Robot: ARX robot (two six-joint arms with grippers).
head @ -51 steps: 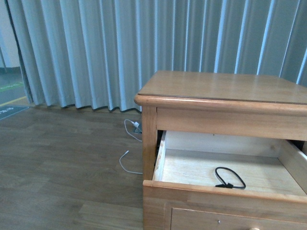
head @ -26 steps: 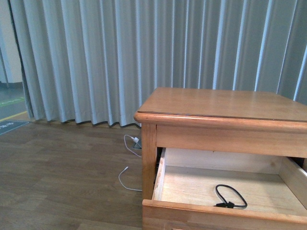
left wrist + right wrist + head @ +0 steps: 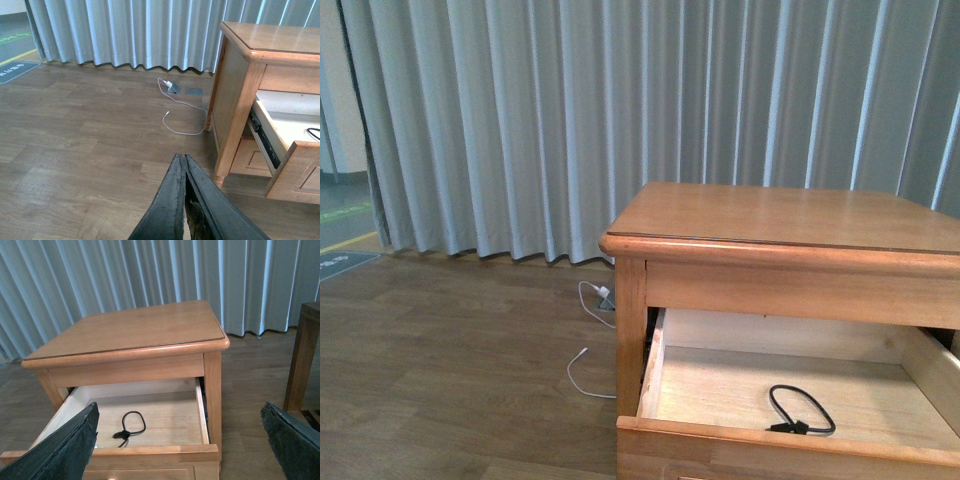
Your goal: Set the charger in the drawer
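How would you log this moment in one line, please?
drawer: open | inside: black charger cord | left gripper: shut | right gripper: open | white cable: on floor

**Front view.** The honey-brown wooden drawer [image 3: 740,437] is cut by the lower edge, so its panel front lies outside the picture. The honey-brown wooden nightstand [image 3: 780,215] runs off the right edge. The drawer's front rim hides the nearest strip of its pale floor, just beside the thin black looped cord [image 3: 800,408]. The thin white floor cable [image 3: 569,368] passes behind the nightstand's leg.

**Left wrist view.** The black left gripper [image 3: 181,157] is cut by the bottom edge. The right edge cuts the drawer, so only a sliver of cord shows.

**Right wrist view.** The dark right gripper [image 3: 179,410] shows only as finger sections at the lower corners. A dark brown wooden post [image 3: 302,355] is cut by the right edge. A small pale shape [image 3: 111,478] at the bottom edge is too cropped to identify.
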